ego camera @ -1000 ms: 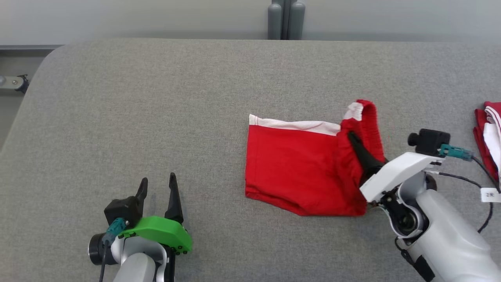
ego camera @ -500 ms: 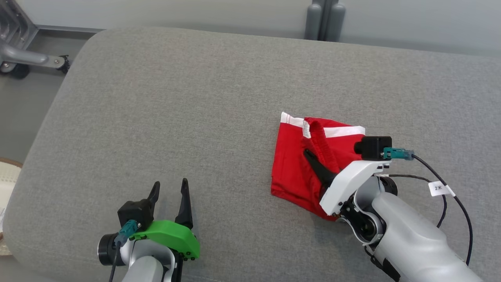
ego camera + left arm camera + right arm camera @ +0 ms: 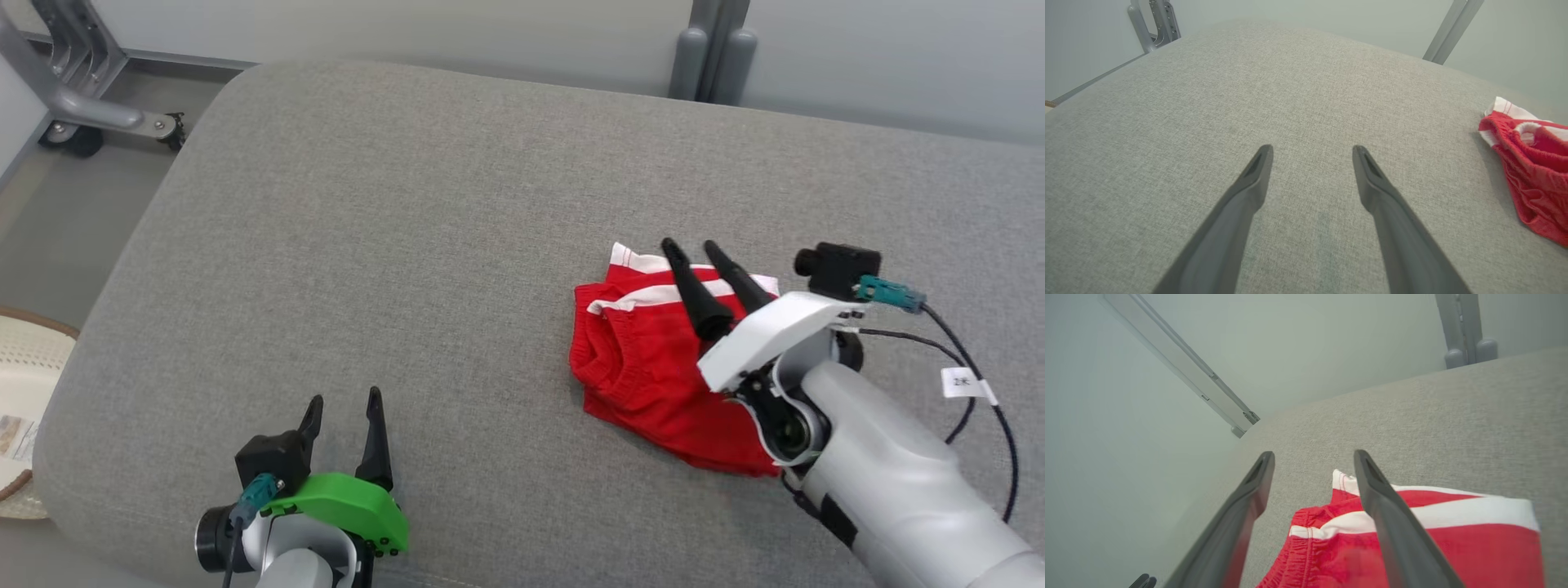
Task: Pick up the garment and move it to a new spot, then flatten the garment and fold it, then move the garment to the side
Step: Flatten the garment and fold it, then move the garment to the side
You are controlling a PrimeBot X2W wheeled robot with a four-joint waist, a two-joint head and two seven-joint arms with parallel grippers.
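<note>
red garment [image 3: 653, 367] lying bunched on grey table [image 3: 408, 245], around 4 o'clock from centre. right gripper [image 3: 688, 242] hovering over it, fingers spread, gripping nothing. left gripper [image 3: 344, 396] at 7 o'clock, also spread, empty.

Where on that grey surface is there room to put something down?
The widest bare stretch of the grey padded table runs from its far edge to the left tool, bordered on the right by the red shorts. Crowded where the right tool hangs over them.
</note>
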